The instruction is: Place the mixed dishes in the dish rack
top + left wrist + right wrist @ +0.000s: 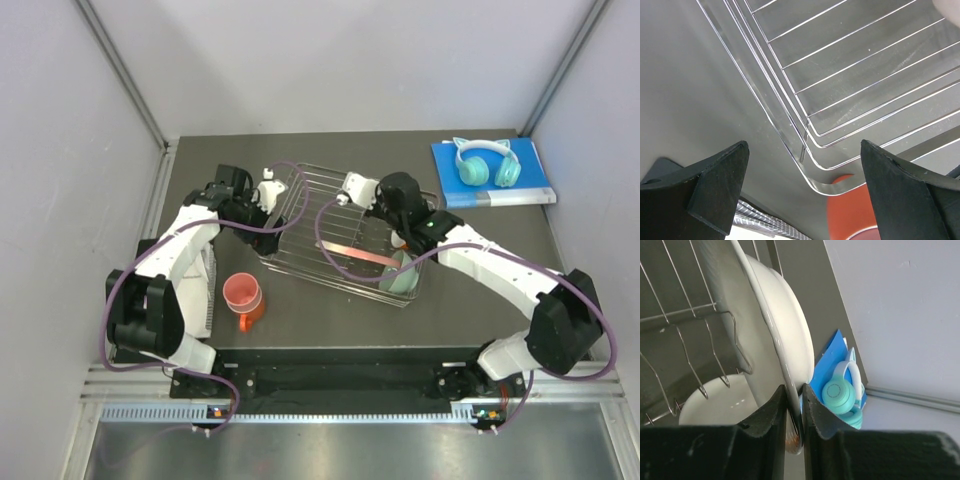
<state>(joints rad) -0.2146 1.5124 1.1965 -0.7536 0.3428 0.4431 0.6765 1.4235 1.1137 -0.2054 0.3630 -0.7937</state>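
Observation:
The silver wire dish rack [300,215] lies mid-table. A cream-and-pink plate [785,320] stands on edge in it, its rim showing as a pink line [360,256] from above. My right gripper [794,387] is shut on the rim of another, white plate, one finger on each face, and hangs over the rack's far side [352,188]. A mint-green bowl [403,275] sits in the rack's right end. My left gripper [805,147] is open and empty above the rack's left corner [268,190]. A pink tumbler [242,291] sits inside the orange mug [248,320] on the table.
The teal headphones [485,165] rest on the blue book [530,190] at the back right, also seen behind the plate [840,392]. A white ribbed object [205,295] lies under the left arm. Grey walls close in both sides.

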